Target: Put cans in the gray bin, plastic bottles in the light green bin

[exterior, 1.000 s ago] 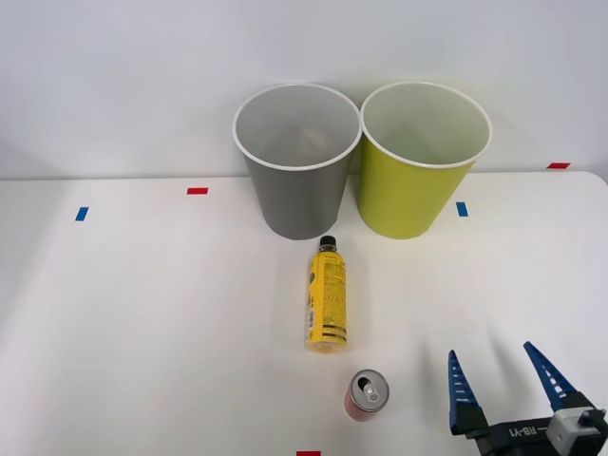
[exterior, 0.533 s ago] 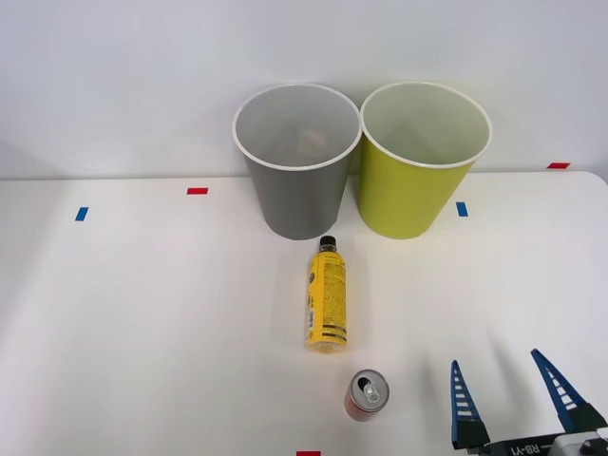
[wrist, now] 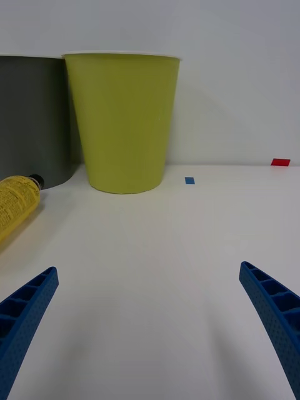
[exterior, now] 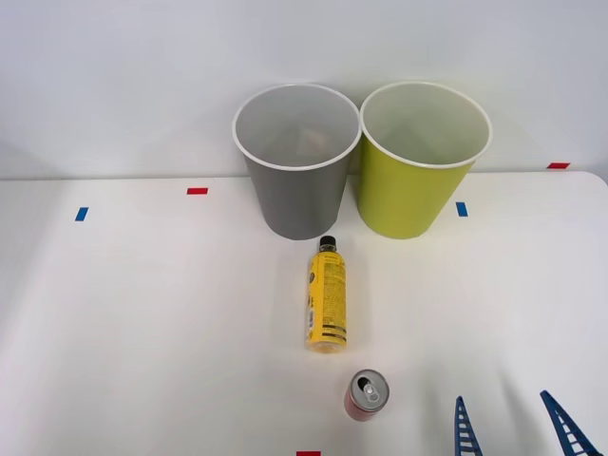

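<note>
While the right gripper (exterior: 518, 427) sits at the counter's (exterior: 142, 313) near edge, its fingers (wrist: 25, 306) are spread wide and empty. Bare counter separates it from the can (exterior: 366, 394) and bottle (exterior: 326, 294).

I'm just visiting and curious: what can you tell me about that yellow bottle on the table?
The yellow bottle is small and looks plastic, with a black cap and black print on its label. It lies on its side on the white table, cap toward the gray bin, apart from the can. Nothing else touches it.

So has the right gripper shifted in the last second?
Yes. The right gripper has pulled back toward the robot, away from the can, and stands open.
</note>
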`<move>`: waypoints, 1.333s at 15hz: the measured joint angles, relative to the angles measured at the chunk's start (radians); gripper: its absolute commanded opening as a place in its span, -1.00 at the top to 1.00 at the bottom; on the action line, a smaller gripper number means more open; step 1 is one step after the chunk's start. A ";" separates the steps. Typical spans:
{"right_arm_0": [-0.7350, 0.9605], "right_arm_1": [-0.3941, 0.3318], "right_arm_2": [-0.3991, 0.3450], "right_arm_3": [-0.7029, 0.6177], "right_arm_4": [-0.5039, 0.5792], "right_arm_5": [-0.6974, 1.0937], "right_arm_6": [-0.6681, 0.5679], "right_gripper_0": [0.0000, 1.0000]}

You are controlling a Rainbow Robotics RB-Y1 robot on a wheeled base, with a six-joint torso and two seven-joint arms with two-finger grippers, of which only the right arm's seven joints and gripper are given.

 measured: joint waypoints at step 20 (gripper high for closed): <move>-0.002 0.023 -0.018 0.051 0.024 -0.047 0.003 -1.00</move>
